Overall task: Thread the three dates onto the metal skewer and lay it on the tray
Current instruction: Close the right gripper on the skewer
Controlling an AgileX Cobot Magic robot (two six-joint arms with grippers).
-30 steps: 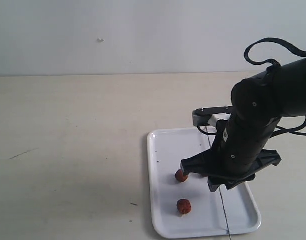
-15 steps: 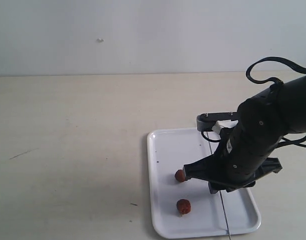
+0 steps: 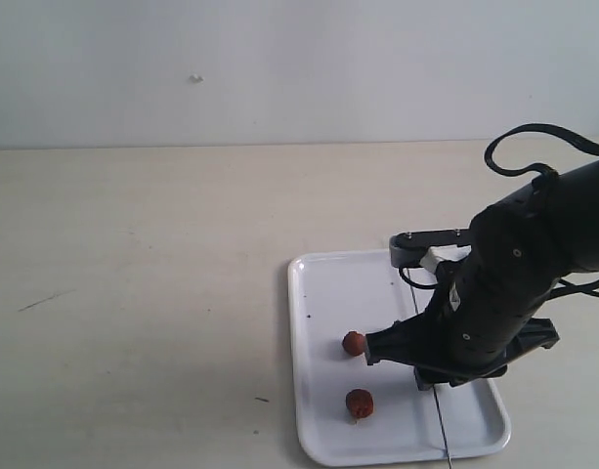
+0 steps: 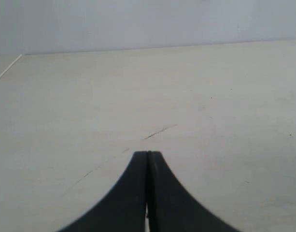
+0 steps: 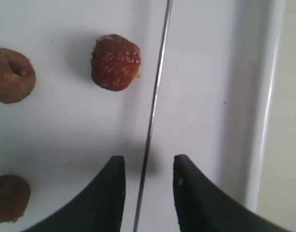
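Observation:
The white tray (image 3: 323, 283) lies on the table with the thin metal skewer (image 3: 440, 422) lying lengthwise along its right side. Two dates (image 3: 354, 343) (image 3: 359, 403) show in the exterior view. The right wrist view has three dates (image 5: 115, 62) (image 5: 12, 75) (image 5: 7, 197) loose on the tray (image 5: 263, 96). My right gripper (image 5: 148, 162) is open, low over the tray, and the skewer (image 5: 155, 96) runs between its fingers untouched. My left gripper (image 4: 148, 153) is shut and empty above bare table; the exterior view does not show it.
The right arm (image 3: 504, 283) leans over the tray's right half and hides part of the skewer. The tray's rim (image 5: 271, 58) runs close beside one right finger. Beige tabletop (image 3: 133, 293) stretches to the left, with a pale wall behind.
The right arm has come down and shifted slightly right, bringing its open gripper closer to the skewer. Dates, skewer and tray have not moved.

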